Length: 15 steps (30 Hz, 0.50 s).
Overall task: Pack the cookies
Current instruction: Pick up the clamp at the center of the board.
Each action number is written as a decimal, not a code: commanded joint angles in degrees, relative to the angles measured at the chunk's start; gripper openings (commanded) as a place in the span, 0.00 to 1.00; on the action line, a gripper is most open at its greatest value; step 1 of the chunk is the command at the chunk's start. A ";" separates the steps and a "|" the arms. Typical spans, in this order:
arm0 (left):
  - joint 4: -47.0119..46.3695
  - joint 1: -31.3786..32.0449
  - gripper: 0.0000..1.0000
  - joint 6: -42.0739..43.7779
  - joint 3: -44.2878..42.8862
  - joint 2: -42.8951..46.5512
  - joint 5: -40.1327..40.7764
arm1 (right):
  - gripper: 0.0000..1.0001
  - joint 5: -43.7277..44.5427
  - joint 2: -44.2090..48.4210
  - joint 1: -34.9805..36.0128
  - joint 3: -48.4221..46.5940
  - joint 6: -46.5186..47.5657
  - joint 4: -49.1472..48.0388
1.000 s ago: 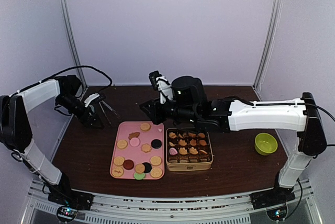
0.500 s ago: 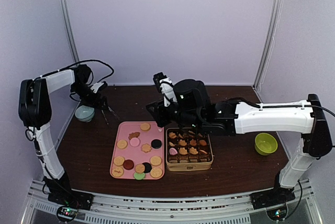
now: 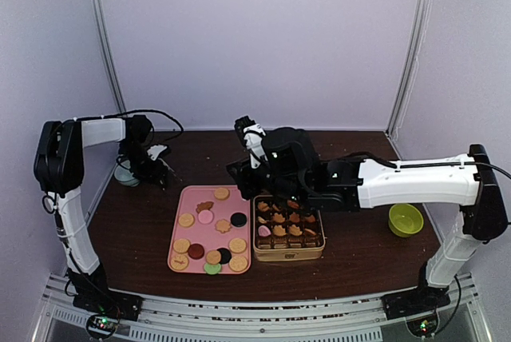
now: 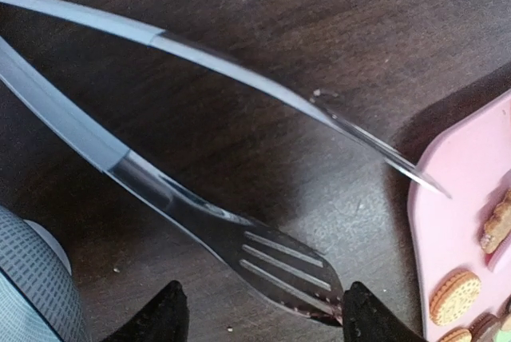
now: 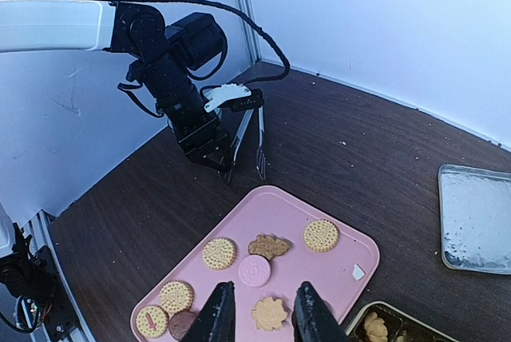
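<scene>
Dark wood table (image 3: 351, 254), pale lilac walls (image 3: 263, 38).

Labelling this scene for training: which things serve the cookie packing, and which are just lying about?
Job:
cookies
pink tray
gold tin
tongs in left end effector
right end effector

Lying about:
green bowl
metal lid
grey-green bowl

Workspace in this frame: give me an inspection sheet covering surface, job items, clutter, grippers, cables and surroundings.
Surface: dark wood table, a few crumbs.
Job items: loose cookies on a pink tray; gold tin right of it, most cups filled.
Clutter: green bowl at right; grey-green bowl at far left; metal lid behind the tin.
Grippers: left gripper closing on tongs, their tips near the tray's far-left corner; right gripper open above the tray, empty.
Cables: black cable looping off the left arm.
Surroundings: pale lilac walls, metal corner posts.
</scene>
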State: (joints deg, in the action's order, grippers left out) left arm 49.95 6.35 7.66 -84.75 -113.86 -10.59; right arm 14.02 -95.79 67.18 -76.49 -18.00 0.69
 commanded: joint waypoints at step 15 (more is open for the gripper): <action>-2.08 -0.18 0.47 -2.65 -3.29 -3.77 0.61 | 0.26 3.64 1.96 1.73 0.59 1.21 2.03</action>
State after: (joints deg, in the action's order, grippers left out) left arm 47.99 6.35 5.37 -86.91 -116.42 -9.65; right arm 15.55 -95.79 68.51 -76.49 -17.72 1.83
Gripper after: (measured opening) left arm 0.481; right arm 0.264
